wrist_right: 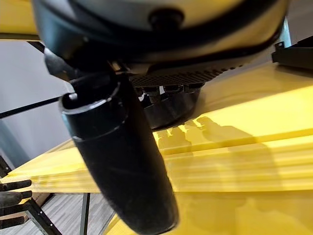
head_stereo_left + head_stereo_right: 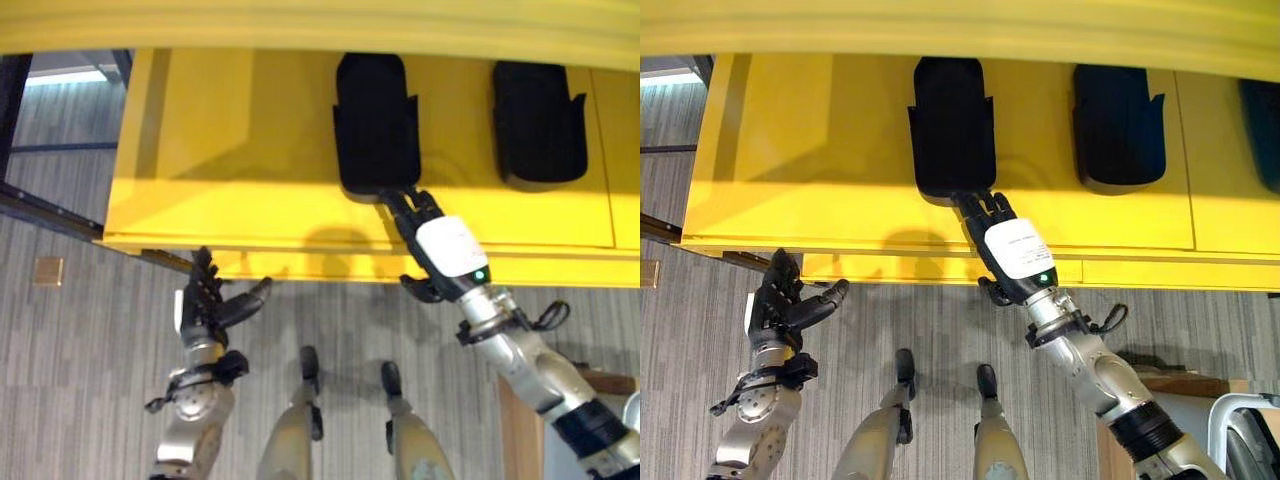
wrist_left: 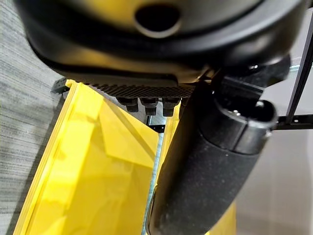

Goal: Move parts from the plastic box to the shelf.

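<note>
A black part lies flat on the yellow shelf. My right hand reaches over the shelf's front edge, and its straight fingers touch the near end of that part. In the right wrist view the part sits just past the fingertips, beside the straight thumb. A second black part lies to the right on the same shelf, and a third shows at the far right edge. My left hand hangs below the shelf's front edge at the left, fingers relaxed and holding nothing.
The shelf's front lip runs across in front of both arms. A dark metal frame stands at the left of the shelf. A brown box and a white frame sit at the lower right over grey carpet.
</note>
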